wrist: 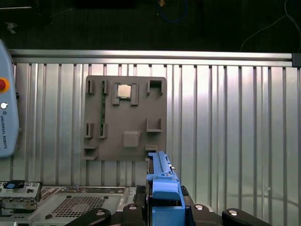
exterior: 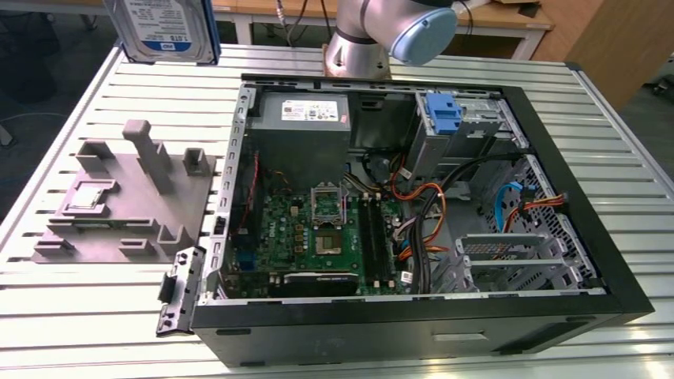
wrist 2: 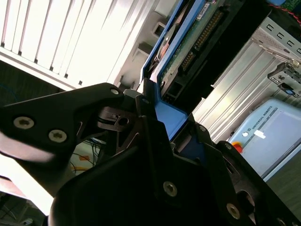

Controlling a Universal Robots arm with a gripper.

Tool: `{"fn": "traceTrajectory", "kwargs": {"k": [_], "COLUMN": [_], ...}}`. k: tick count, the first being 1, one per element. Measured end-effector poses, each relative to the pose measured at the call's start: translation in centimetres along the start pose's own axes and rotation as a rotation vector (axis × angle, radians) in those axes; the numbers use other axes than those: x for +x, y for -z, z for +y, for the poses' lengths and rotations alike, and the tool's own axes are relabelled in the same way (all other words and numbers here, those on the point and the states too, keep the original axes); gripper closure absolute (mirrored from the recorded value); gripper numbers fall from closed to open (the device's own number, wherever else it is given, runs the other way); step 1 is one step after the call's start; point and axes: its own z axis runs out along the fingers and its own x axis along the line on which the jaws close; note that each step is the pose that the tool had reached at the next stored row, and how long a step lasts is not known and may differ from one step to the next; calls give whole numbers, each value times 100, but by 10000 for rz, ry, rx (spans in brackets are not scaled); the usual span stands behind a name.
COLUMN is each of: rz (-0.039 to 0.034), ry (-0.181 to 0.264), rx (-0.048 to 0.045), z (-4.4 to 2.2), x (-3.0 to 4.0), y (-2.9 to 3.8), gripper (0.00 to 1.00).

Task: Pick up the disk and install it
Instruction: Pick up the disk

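Gripping disk [exterior: 163, 28] by its blue edge in clamped end effector [wrist: 164, 206], raised high beside the case [exterior: 368, 335]. Next to the case on counter [exterior: 84, 316]: grey fixture [exterior: 126, 197] holding a chip [wrist: 124, 91]. Inside the case: motherboard [exterior: 316, 237], power supply [exterior: 300, 118], cables [exterior: 421, 213], blue bracket [exterior: 447, 114].

Silver arm [exterior: 356, 49], blue joint cap [exterior: 424, 35], black hand [wrist 2: 162, 117]

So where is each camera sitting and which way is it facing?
Exterior view: off the arm, high, looking down into the open computer case on the slatted table; the arm shows beyond it.
First wrist view: on the arm, looking down past the gripper at the grey fixture.
Second wrist view: on the arm, looking along the gripper at the disk it clamps.
Both wrist views share the disk.
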Motion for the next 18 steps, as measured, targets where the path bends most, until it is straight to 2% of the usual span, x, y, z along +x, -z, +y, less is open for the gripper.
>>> {"fn": "traceTrajectory", "kwargs": {"k": [4, 11, 18], "rz": [2, 3, 27], "ry": [-2, -1, -2], "rx": [-3, -2, -2], "z": [-1, -65, -83], "x": [5, 5, 5], "y": [0, -2, -3], "gripper": [64, 64, 64]}}
